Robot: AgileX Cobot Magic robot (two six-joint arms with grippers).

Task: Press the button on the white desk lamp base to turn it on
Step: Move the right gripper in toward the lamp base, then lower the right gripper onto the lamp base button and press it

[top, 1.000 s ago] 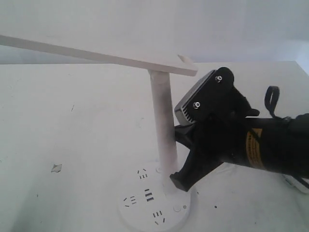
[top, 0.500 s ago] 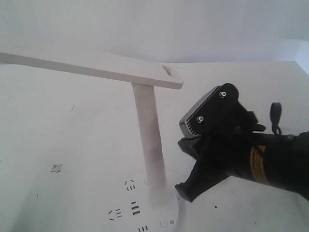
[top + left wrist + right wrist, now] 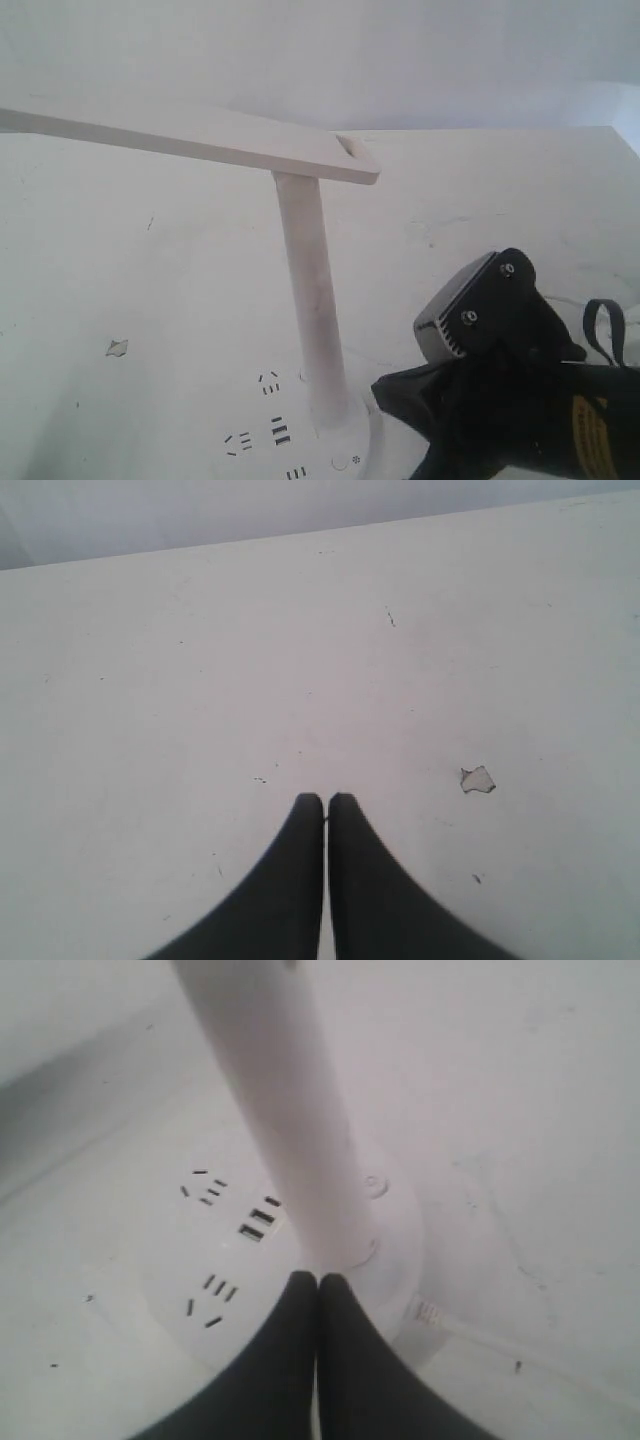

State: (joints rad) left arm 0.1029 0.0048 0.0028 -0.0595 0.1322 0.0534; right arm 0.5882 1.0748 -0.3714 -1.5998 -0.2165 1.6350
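Note:
The white desk lamp point(image 3: 190, 135) stands on the table, its slim pole point(image 3: 312, 300) rising from the white desk lamp base point(image 3: 262, 412). The button point(image 3: 342, 462) shows as a tiny ring at the base's near edge, uncovered. My right gripper point(image 3: 425, 465) hangs low beside the base, right of the pole. In the right wrist view the right gripper point(image 3: 318, 1278) is shut and empty, its tips over the base point(image 3: 150, 1260) at the pole's point(image 3: 280, 1110) foot. A small ring point(image 3: 375, 1185) sits beside the pole; I cannot tell if it is the button. My left gripper point(image 3: 326, 798) is shut over bare table.
A thin white cord point(image 3: 470, 1328) leaves the base near a small connector and runs off across the table. A small torn scrap point(image 3: 117, 347) lies on the table left of the lamp, also visible as the scrap point(image 3: 478, 779) in the left wrist view. USB ports point(image 3: 258, 1222) sit between socket slots.
The lamp has slid left and toward the camera, then stayed put. My right gripper has dropped down and to the right, away from the upper pole.

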